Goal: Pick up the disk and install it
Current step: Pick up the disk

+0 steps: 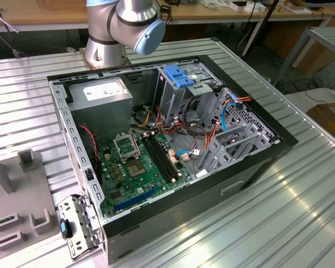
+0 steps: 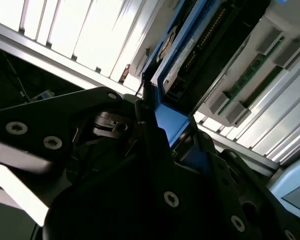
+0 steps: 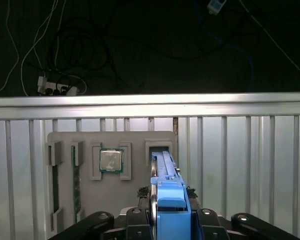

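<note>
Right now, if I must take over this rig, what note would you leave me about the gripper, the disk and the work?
Gripper: appears shut on the disk at its blue end, in both wrist views.
Disk: over the grey tray, far end at its slot, beside the processor.
Done: disk gripped.
Left: not yet installed in the computer case.

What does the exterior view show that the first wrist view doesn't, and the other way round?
The exterior view adds the open computer case, with its green motherboard, grey power supply and blue-handled drive cage, plus the arm's base. The first wrist view adds the gripper closed on the disk by its blue end, and a processor chip sitting nearby. Both share the ribbed metal table and the grey parts tray.
</note>
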### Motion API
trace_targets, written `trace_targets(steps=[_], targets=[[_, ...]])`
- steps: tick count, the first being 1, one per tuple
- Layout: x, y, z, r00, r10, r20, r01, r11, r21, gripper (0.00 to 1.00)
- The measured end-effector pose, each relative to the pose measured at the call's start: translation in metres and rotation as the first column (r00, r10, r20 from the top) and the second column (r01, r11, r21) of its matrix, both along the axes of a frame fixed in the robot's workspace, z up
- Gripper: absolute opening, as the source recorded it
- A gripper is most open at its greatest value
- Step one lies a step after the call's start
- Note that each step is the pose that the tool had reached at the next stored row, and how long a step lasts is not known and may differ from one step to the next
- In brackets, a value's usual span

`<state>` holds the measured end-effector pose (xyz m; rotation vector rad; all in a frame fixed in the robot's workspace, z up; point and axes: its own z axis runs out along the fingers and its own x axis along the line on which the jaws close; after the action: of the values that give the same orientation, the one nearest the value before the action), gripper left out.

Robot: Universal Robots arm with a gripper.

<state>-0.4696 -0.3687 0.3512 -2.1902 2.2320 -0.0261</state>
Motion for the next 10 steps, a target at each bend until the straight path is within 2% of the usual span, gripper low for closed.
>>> trace_targets(steps=[2,3,7,10], targets=[[0.0000,0.0001,0.0111,1.0000,0.000,0.0006,0.000,1.0000,-0.0004,0.37],[0.0000,0.0001,0.0200,1.0000,0.000,0.0008,0.000,1.0000,-0.0012,0.37],[0.0000,0.0001,0.0402,1.0000,0.000,0.0018,0.000,1.0000,-0.0029,0.37],[0.0000,0.0001,0.0409,1.0000,0.000,0.0019,0.000,1.0000,-0.0032,0.37]])
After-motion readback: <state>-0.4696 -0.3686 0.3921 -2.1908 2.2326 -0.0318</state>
